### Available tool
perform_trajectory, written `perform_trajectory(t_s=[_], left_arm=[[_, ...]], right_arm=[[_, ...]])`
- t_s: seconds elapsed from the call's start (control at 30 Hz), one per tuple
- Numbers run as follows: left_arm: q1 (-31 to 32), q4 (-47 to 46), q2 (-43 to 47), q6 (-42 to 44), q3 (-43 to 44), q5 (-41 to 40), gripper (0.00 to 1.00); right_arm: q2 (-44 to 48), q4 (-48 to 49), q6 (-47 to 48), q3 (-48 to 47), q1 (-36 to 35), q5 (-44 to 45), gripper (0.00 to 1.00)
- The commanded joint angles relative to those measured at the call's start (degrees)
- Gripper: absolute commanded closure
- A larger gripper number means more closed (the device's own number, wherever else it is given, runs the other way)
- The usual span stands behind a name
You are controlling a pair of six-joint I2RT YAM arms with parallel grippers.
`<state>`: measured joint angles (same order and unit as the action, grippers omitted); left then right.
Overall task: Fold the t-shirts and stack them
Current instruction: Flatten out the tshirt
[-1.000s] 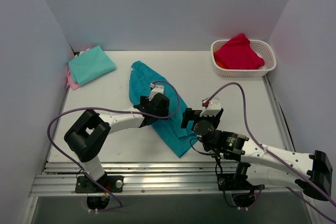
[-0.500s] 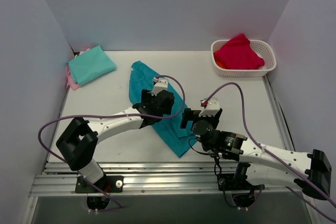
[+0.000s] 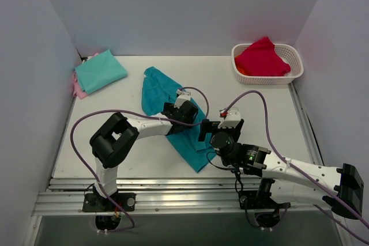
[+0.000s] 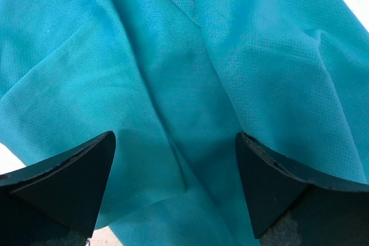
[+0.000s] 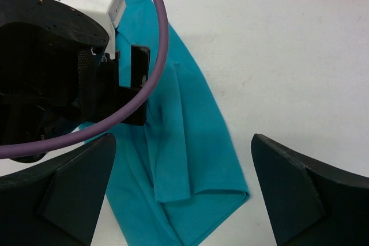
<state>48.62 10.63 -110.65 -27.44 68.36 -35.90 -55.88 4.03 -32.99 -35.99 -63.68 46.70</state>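
My left claw (image 4: 174, 136) has slid along the teal shirt (image 3: 154, 87), jaws spread, cloth rumpled directly beneath; my right claw (image 5: 183, 136) hangs unclenched alongside. Nothing gripped, so the next fold seemingly hasn't begun.

my left arm (image 3: 144, 126) bent at elbow, forearm reaching right. left gripper (image 4: 176, 142) pointing down, jaws wide apart. my right arm (image 3: 288, 171) stretched low toward centre. right gripper (image 5: 181, 142) just beside the left one, jaws wide apart too.
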Motion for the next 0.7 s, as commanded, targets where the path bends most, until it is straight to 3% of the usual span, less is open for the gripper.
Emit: perform_trajectory(t_s=[0.0,0.27,0.5,0.67], left_arm=[[-0.72,-3.16,-0.79,-0.24,2.04,1.53,0.06],[-2.04,-5.36,-1.5,-1.21,0.99,3.12,0.0],[-3.79,-6.41,-1.5,-1.39,0.2,3.38,0.32],[-5.2,-7.82,-0.62,-1.83,-1.29,3.56,0.39]], right_arm=[[-0.11,1.5,-0.32,0.13,0.49,1.82,0.0],[-1.34,1.77,-0.4,-0.05,0.57,1.64,0.0],[-2.66,1.94,-0.41,-0.31,0.57,1.55,0.0],[-3.53,2.12,-0.41,-0.31,0.57,1.38,0.0]])
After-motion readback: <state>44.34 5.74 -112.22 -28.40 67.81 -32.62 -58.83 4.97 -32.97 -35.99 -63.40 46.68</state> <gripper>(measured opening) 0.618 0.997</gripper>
